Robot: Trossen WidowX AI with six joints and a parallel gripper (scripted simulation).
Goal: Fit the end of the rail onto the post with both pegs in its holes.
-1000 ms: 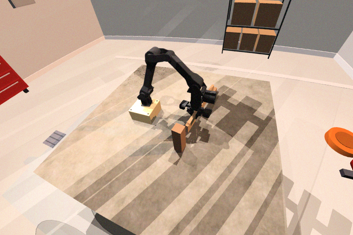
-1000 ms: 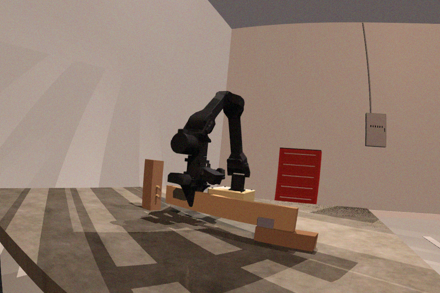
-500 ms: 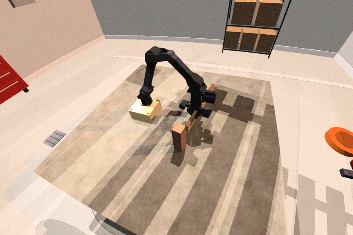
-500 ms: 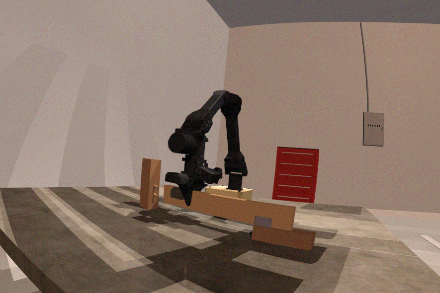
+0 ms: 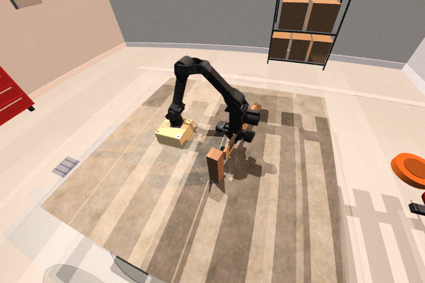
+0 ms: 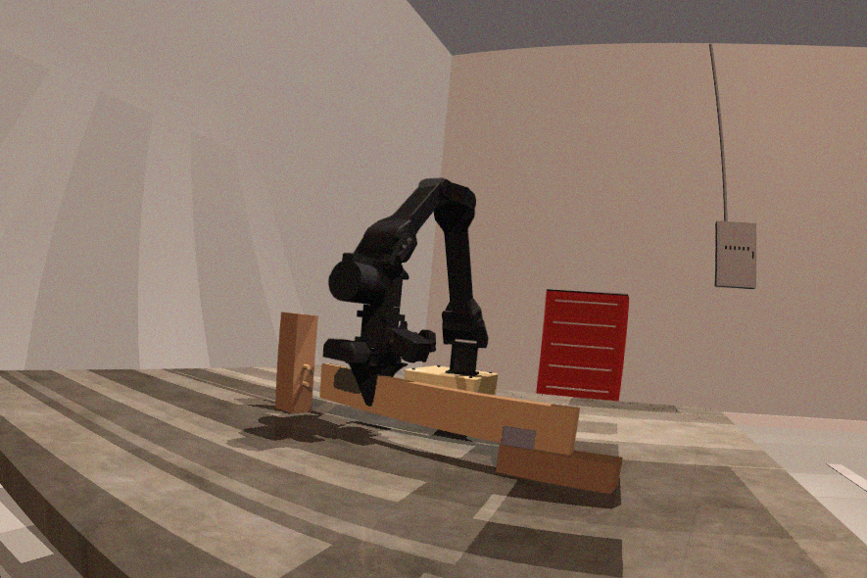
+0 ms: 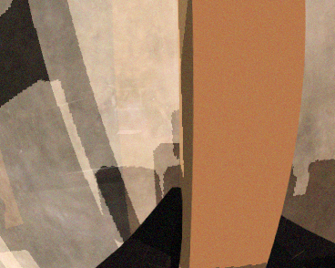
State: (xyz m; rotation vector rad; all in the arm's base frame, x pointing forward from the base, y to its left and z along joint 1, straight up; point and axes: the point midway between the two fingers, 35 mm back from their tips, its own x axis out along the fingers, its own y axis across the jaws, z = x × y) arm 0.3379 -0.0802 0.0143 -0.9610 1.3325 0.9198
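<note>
The long wooden rail (image 5: 229, 151) (image 6: 448, 407) (image 7: 246, 114) is held with its near end off the table, and looks about level. Its far end sits in the grey bracket (image 6: 518, 436) on the low footboard block (image 6: 560, 470). My gripper (image 6: 378, 385) (image 7: 200, 195) is shut on the rail close to its near end, one finger on each side. The short post (image 5: 215, 165) (image 6: 294, 364) stands upright just beyond that end, with a small gap between. Two pegs (image 6: 306, 376) show on the post's face, outside the rail. The rail's end holes are hidden.
The arm stands on a pale yellow base block (image 5: 172, 134) (image 6: 489, 381) beside the rail. The patterned table top (image 5: 119, 200) (image 6: 243, 517) runs under everything. A red cabinet (image 5: 2, 93) (image 6: 584, 347), a shelf with boxes and an orange disc stand away from the table.
</note>
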